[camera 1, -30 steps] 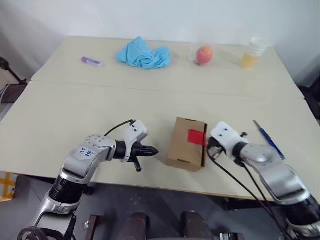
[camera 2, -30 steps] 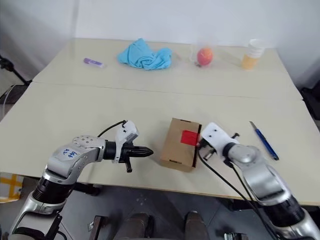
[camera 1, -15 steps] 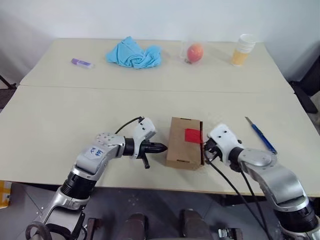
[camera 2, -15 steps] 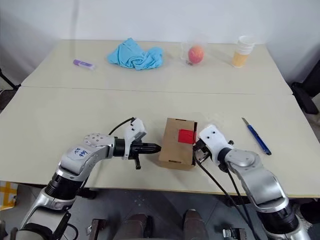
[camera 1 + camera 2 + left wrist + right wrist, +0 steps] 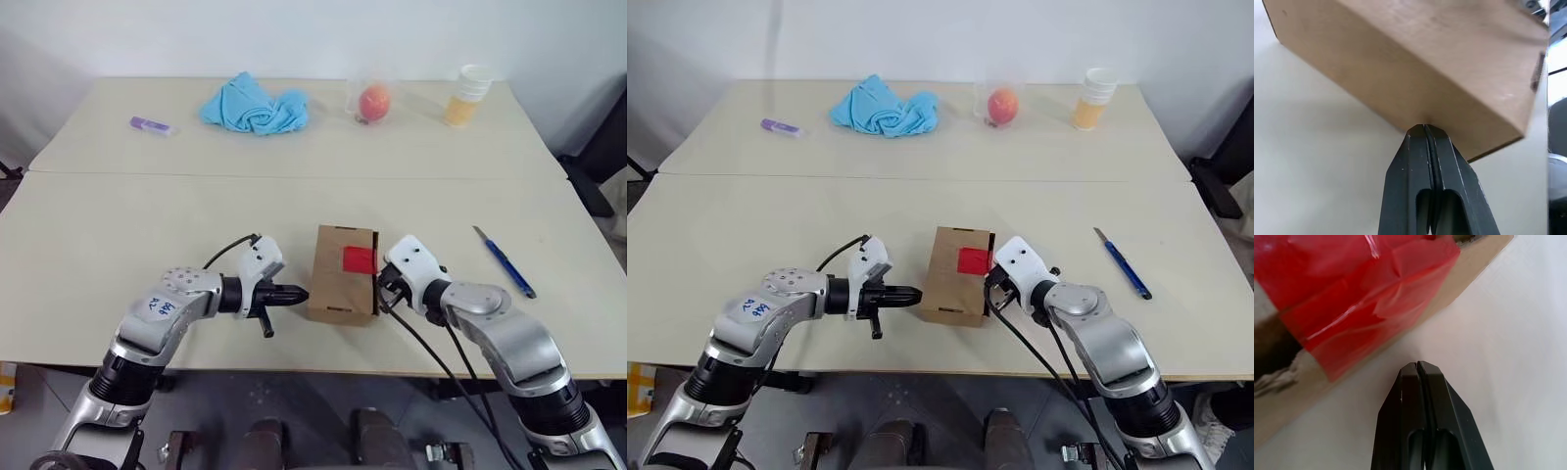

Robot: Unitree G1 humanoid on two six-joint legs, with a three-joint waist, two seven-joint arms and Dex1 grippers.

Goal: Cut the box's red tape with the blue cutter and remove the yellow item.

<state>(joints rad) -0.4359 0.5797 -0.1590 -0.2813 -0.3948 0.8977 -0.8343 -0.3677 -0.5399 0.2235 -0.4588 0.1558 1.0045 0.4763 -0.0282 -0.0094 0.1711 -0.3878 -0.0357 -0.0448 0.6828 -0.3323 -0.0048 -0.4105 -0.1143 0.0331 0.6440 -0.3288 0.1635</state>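
Both claws, left claw [image 5: 300,293] and right claw [image 5: 1418,366], pinched closed, empty, flanking taped-up box [image 5: 340,276]; orange-red fruit [image 5: 373,100] inside clear cup.

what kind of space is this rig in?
Probably a lab or test room, not a home: plain white walls, two bare tables pushed together, and staged props such as the box, blue cutter and a blue cloth.

Small brown cardboard box [image 5: 343,274] sitting near the front edge of the table, flaps shut, standing square on its base. Bright red tape [image 5: 358,259] square stuck on the top face, wrapping over the right-hand edge, wrinkled and uncut. Slim blue cutter [image 5: 506,261] lying flat on the tabletop well to the right of the box, angled, untouched.
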